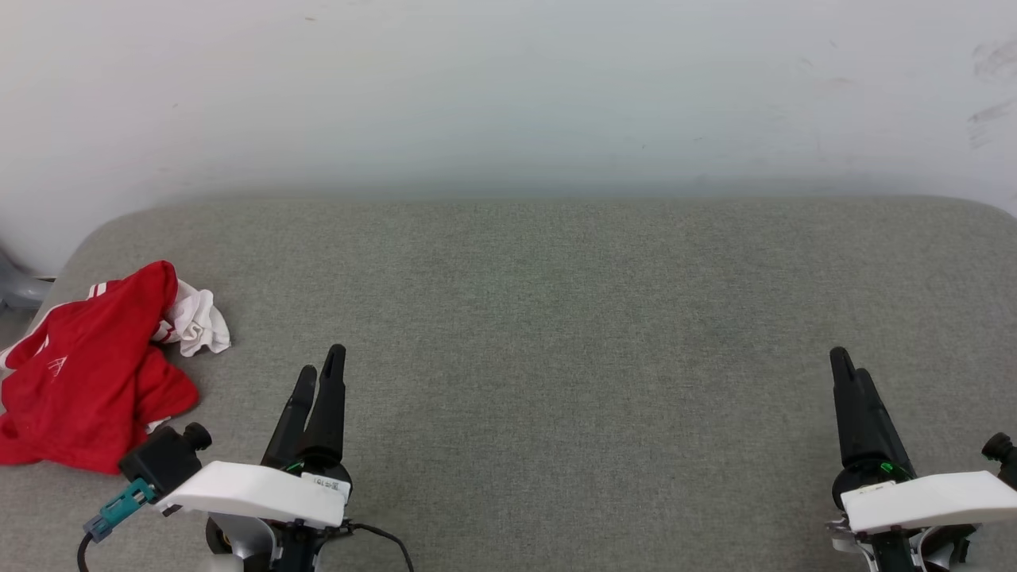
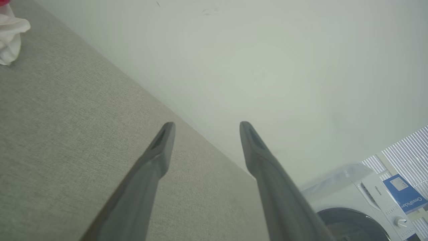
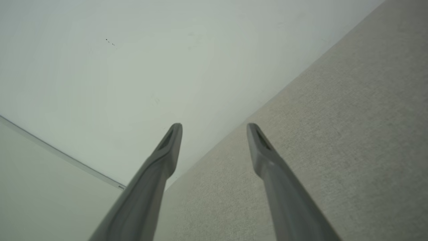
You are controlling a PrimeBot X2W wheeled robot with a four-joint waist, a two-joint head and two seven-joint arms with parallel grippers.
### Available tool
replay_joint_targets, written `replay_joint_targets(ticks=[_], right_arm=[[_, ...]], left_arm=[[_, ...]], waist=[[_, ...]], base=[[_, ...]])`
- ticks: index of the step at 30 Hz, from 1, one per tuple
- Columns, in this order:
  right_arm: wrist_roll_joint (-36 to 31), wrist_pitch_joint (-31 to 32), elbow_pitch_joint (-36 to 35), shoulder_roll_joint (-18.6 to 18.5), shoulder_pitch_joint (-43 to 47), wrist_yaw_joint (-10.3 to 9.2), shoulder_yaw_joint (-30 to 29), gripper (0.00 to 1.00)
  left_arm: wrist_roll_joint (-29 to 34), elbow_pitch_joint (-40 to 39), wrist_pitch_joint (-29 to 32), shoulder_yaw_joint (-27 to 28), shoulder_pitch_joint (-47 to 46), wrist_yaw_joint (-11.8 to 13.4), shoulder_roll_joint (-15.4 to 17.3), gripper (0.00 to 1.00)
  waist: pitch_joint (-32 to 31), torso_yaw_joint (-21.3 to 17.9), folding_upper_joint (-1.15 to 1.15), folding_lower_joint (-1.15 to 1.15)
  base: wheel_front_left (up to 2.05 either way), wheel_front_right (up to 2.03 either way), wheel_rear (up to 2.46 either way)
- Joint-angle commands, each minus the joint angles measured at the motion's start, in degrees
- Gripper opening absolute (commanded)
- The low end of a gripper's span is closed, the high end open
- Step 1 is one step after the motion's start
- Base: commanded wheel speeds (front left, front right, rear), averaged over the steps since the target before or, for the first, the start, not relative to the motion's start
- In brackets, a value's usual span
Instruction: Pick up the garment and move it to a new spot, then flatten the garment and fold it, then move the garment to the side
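On the far left of the grey cushion (image 1: pixel 556 318) lay the crumpled red shirt (image 1: pixel 87 373). The left claw (image 1: pixel 321 361) hung near it, the right claw (image 1: pixel 848 364) well apart, both spread and empty.

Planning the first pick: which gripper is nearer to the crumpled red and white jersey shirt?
Left. The left gripper is just right of the red and white jersey shirt, not touching it; the right gripper is far off on the opposite side.
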Motion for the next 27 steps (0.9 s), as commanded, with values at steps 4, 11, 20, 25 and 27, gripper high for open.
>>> replay_joint_targets(ticks=[4, 11, 20, 25, 27], right_arm=[[-6.8, -0.4, -2.0, -0.1, 0.0, 0.01, 0.3, 1.00], [-14.6, 0.1, -3.7, 0.0, 0.8, 0.01, 0.5, 1.00], [-22.7, 0.6, -5.5, 0.0, 1.7, 0.00, 0.3, 1.00], [-26.1, 1.0, -6.4, 0.0, 2.1, 0.00, 0.4, 1.00], [-27.4, 1.0, -6.8, 0.0, 2.3, 0.00, 0.5, 1.00]], left_arm=[[6.3, -1.1, -1.2, -0.5, 0.1, 0.0, 1.0, 1.00], [12.7, -1.3, -2.4, -0.9, 0.6, 0.0, 1.5, 1.00], [20.7, -1.4, -3.9, -1.2, 0.8, 0.0, 2.0, 1.00], [24.6, -1.5, -4.7, -1.3, 0.9, 0.0, 2.0, 1.00], [26.0, -1.5, -4.9, -1.3, 1.0, 0.0, 2.1, 1.00]], waist=[[-0.1, 0.1, 0.00, 0.00], [-0.2, 0.3, 0.00, 0.00], [-0.4, 0.6, 0.00, 0.00], [-0.5, 0.6, 0.00, 0.00], [-0.6, 0.6, 0.00, 0.00]], base=[[0.00, 0.00, 0.00], [0.00, 0.00, 0.00], [0.00, 0.00, 0.00], [0.00, 0.00, 0.00], [0.00, 0.00, 0.00]])
